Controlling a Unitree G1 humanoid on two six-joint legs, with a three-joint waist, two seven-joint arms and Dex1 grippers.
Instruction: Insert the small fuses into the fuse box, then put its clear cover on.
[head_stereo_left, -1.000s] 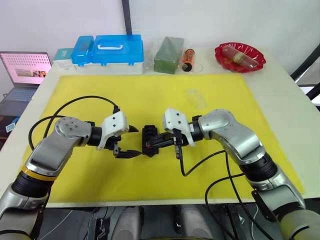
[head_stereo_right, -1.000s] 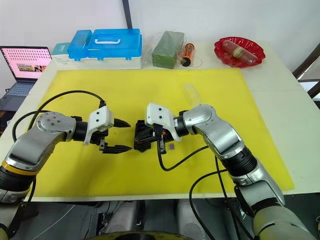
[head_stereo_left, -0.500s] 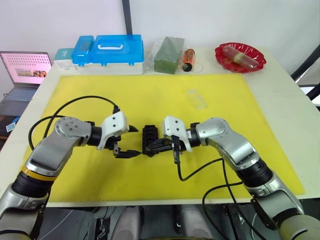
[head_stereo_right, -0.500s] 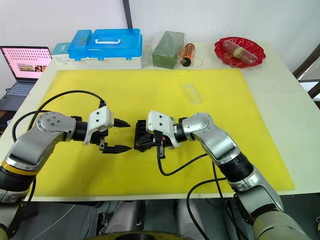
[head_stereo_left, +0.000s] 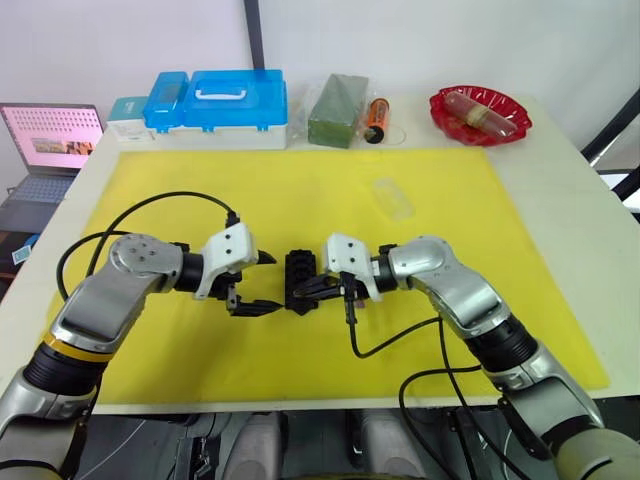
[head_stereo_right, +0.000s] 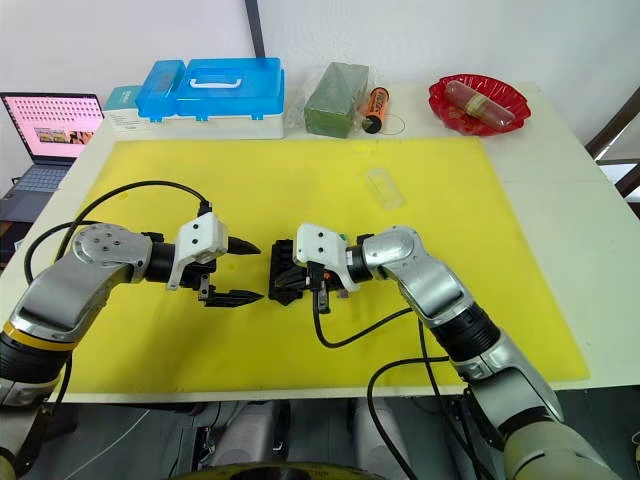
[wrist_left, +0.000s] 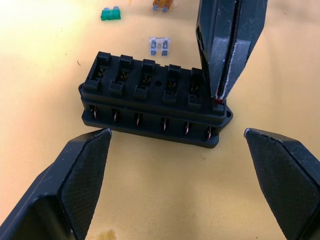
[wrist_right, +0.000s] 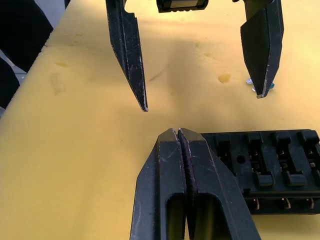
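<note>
Fuse box, on yellow mat between wide-open left hand and closed right hand pressed at its end slot; fuses loose beside; cover unfitted.

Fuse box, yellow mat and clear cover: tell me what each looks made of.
Fuse box: matte black moulded plastic, judging by its crisp ribs and slots, with small metal contacts glinting along the side. Yellow mat: probably soft foam or rubber, dull, with faint dents and stains. Clear cover: transparent, colourless, likely plastic; the mat shows through it.
</note>
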